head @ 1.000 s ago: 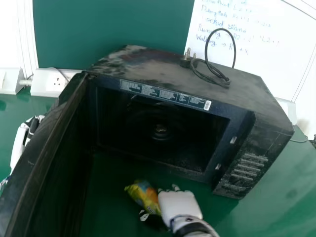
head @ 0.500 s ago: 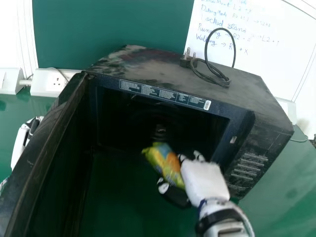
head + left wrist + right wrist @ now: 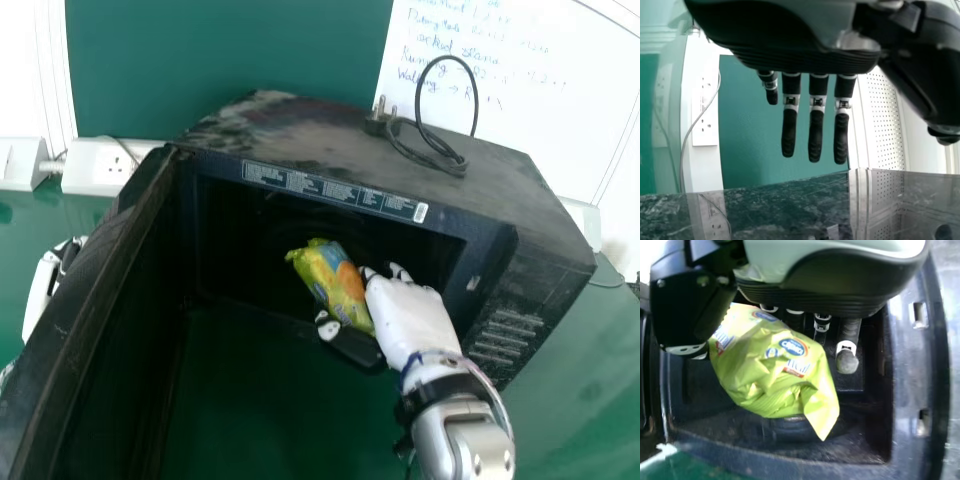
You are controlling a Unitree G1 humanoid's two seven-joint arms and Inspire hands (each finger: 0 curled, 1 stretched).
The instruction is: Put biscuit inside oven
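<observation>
Yellow-green wrapping is covering the biscuit packet [image 3: 338, 285], which is lying at the mouth of the oven [image 3: 330, 130]. The right hand [image 3: 405, 315] is clamping the packet between its thumb and fingers, and it is standing on the packet's right side. The long axis is running slantwise, with the far end pointing forward and left, toward the dark cavity [image 3: 235, 240]. So the next move is probably needing a push forward, keeping the packet above the lower sill [image 3: 250, 309]. More open room is showing at the left of the packet, while the right frame [image 3: 482, 250] is standing near the knuckles and could be catching them. Beyond the open door [image 3: 100, 260], the left hand [image 3: 40, 290] is hanging idle, its fingers pointing straight.
</observation>
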